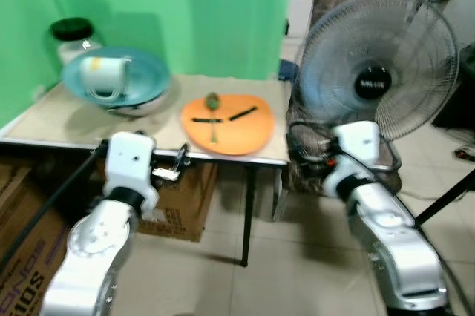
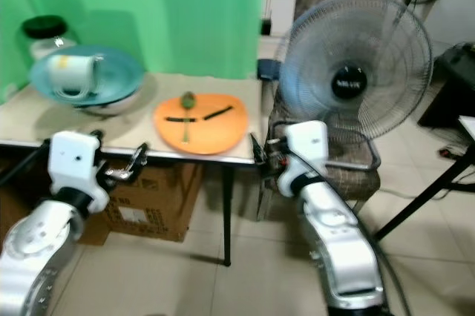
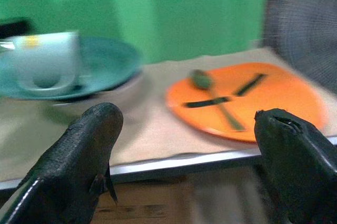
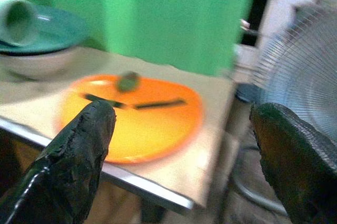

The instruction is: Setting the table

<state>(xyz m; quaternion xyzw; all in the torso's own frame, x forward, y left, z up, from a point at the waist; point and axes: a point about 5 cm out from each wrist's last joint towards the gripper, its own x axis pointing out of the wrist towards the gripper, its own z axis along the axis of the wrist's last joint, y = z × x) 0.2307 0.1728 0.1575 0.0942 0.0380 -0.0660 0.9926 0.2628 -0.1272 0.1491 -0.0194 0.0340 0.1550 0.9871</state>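
Observation:
An orange plate [image 1: 239,135] lies near the front right corner of the beige table [image 1: 67,119]. A green spoon [image 1: 213,105] and two dark sticks [image 1: 243,113] rest on it. Further left, a white mug [image 1: 104,75] lies on its side on a teal plate [image 1: 148,71], which sits on a white bowl [image 1: 145,105]. My left gripper [image 3: 187,124] is open, above and in front of the table's front edge [image 1: 178,162]. My right gripper [image 4: 184,113] is open too, off the table's right front corner [image 2: 260,151]. Neither holds anything.
A jar [image 1: 72,34] with a black lid stands at the table's back left, against a green backdrop. A large standing fan [image 1: 378,71] is close on the right. Cardboard boxes [image 1: 182,205] sit under the table on the tiled floor.

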